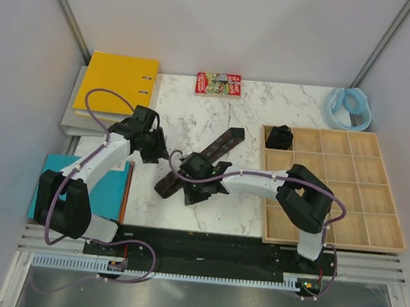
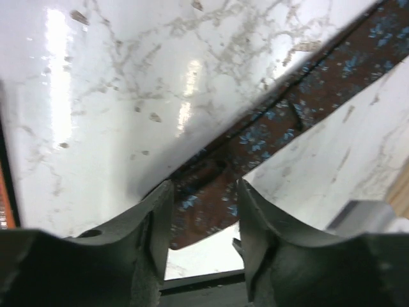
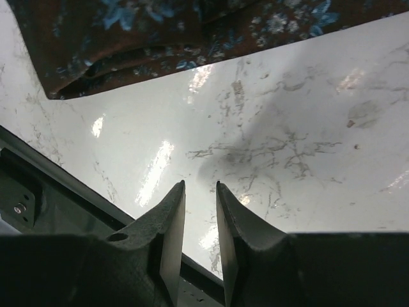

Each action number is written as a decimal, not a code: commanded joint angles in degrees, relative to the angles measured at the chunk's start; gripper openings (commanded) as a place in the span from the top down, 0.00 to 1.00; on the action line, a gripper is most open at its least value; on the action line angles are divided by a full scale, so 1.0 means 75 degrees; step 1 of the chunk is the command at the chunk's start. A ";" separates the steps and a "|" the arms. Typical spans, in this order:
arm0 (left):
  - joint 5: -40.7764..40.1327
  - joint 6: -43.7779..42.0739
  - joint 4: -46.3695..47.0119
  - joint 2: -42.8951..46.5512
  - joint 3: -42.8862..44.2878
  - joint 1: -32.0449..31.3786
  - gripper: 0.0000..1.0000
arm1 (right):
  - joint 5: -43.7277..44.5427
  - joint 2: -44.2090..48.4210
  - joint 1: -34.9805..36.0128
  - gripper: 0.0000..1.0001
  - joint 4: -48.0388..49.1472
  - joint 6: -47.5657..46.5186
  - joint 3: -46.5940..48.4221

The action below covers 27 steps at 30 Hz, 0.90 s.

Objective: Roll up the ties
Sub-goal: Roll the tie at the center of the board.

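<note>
R gripper (image 3: 199, 187) is seen only a crack apart, nothing pinched, over the bare marble table (image 1: 267, 105), w/ the flat tie (image 1: 220, 144) just past its tips. L gripper (image 2: 204, 187) is spread wider, tie fabric seen betw the fingers; contact can't be told. The flat tie is laid diagonally mid-table. Further back on the right, a coiled tie (image 1: 280, 136) is parked in the wooden tray's (image 1: 333, 244) far-left compartment. Red book (image 1: 217, 84) and yellow binder (image 1: 118, 81) are set along the far edge.
</note>
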<state>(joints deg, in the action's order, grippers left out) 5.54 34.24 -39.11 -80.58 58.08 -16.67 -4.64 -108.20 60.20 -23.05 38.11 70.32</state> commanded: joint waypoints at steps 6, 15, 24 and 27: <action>0.0252 -0.0991 0.0434 -0.0845 -0.0315 0.0592 0.65 | 0.0888 0.0132 0.0597 0.67 0.1607 -0.0720 -0.0072; 0.1299 -0.1072 0.0492 -0.1784 -0.0326 0.0792 0.74 | 0.1404 -0.0689 0.0785 0.65 0.1550 -0.1178 0.0654; 0.1991 -0.1062 0.0364 -0.1550 -0.0924 0.0746 0.75 | 0.1568 -0.1077 0.0773 0.63 0.1783 -0.1577 0.0643; 0.2097 -0.1015 0.0399 -0.1421 -0.1123 0.0675 0.76 | 0.1522 -0.1147 0.0785 0.62 0.2088 -0.1659 0.0561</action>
<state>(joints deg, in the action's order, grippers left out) 17.52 27.73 -36.62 -93.89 51.20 -10.90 5.72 -114.69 65.89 -10.41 27.90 74.28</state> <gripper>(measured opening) 0.249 0.371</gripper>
